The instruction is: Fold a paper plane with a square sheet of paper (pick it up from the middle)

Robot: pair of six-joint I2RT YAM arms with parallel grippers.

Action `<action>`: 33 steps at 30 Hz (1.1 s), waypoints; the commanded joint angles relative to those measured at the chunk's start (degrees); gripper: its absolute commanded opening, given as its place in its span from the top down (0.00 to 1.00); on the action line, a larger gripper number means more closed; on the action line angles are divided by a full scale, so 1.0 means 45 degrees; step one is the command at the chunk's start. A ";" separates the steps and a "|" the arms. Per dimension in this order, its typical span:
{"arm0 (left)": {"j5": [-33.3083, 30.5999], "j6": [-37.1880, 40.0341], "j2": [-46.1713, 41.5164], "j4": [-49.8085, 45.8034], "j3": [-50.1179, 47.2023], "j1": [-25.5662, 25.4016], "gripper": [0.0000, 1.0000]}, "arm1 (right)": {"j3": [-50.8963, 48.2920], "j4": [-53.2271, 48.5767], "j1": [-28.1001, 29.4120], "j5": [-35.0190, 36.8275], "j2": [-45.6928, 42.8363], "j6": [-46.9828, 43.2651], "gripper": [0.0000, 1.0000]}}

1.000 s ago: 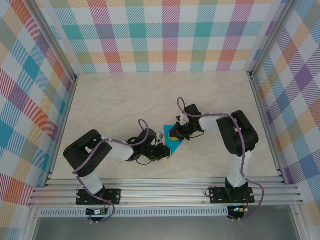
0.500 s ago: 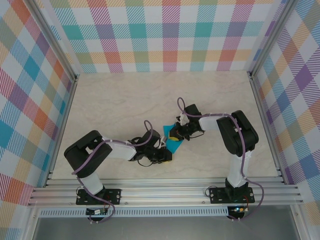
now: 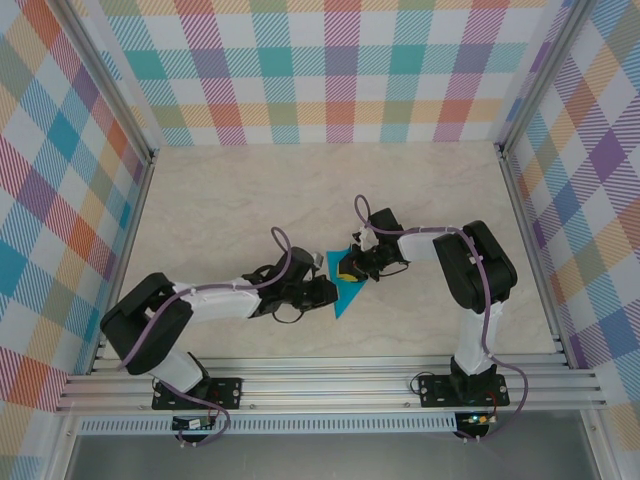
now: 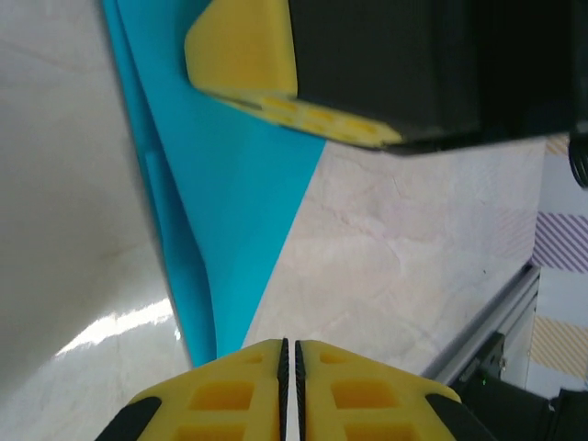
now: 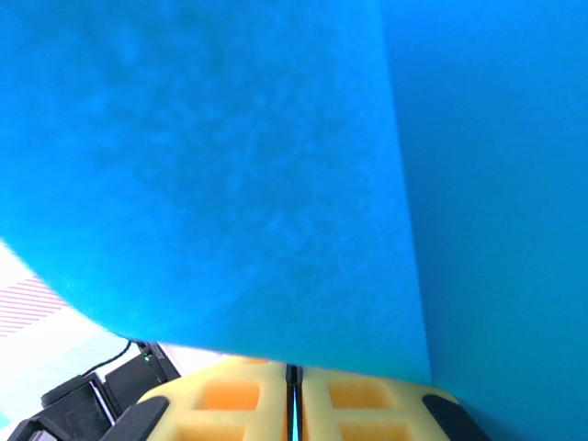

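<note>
Mid-table, a little toward the near side: teal paper (image 3: 344,296), folded to a narrow triangle. Wide end toward the far wall, point toward the near rail (image 3: 330,385). Lower part flat on the table (image 3: 230,200) in the top view.

Left gripper (image 3: 324,292) (image 4: 286,360): at the paper's left edge, low on the triangle. From its own wrist camera, yellow pads nearly together, a narrow gap, nothing seen between them. Paper (image 4: 239,202) tapering to a point just beside the left pad. Stacked layer edges along its left side; one straight clean edge on its right, against bare table.

Right gripper (image 3: 350,267) (image 5: 292,384): on the paper's upper part, toward the right edge. Closed, pads meeting along a thin seam. Paper (image 5: 230,165) right up against the tips. One straight crease or layer edge running top to bottom, right of centre; a curved free edge at lower left. Whether a layer sits pinched in that seam: cannot tell. From the left wrist camera, one yellow finger (image 4: 243,60) of it on or just above the paper's wide end.

Room for moving: grippers near each other but apart, paper between them. Wide open tabletop on the far side up to the plaid wall (image 3: 340,80), and out to the right side rail (image 3: 528,250). Less room on the near side, between the paper's point and the near rail.
</note>
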 commanded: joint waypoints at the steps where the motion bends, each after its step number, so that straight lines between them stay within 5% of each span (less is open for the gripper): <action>1: -0.0682 -0.0371 0.0889 0.0107 0.0630 0.0054 0.88 | -0.0610 -0.1159 0.0117 0.1620 0.0958 -0.0215 0.89; 8: -0.0673 -0.0618 0.2065 0.1198 0.1048 0.0032 0.86 | -0.0545 -0.1266 0.0117 0.1619 0.0958 -0.0275 0.89; 33: -0.1428 0.0495 0.2786 -0.2063 0.0533 -0.0195 0.94 | -0.0018 -0.1394 0.0117 0.1678 0.0153 -0.0095 0.88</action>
